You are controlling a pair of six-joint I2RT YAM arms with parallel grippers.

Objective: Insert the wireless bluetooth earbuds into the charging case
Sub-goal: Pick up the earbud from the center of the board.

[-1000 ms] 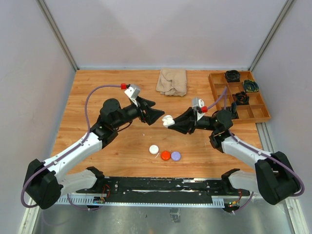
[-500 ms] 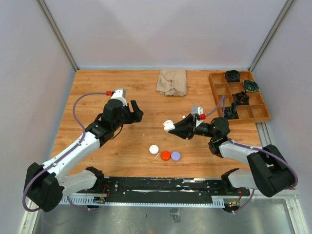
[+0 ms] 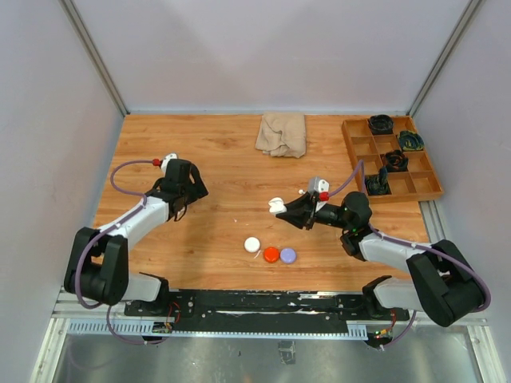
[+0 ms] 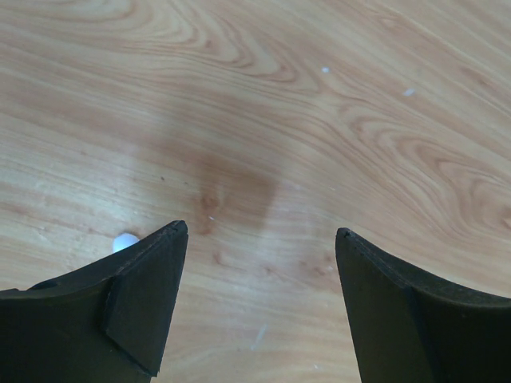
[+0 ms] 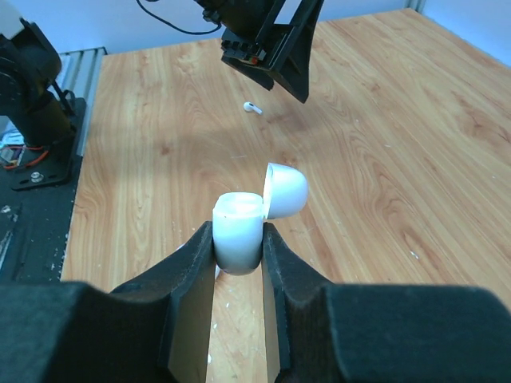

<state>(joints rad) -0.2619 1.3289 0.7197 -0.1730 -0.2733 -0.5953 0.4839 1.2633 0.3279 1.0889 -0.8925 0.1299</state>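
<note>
White charging case, lid open, sits pinched in my right gripper over the wooden table; my left gripper hangs spread wide, a white earbud lying beside one fingertip.

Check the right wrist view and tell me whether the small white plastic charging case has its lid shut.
No: the small white plastic charging case, clamped in the right gripper, has its rounded lid flipped open.

White charging case — wood-grain table
</note>
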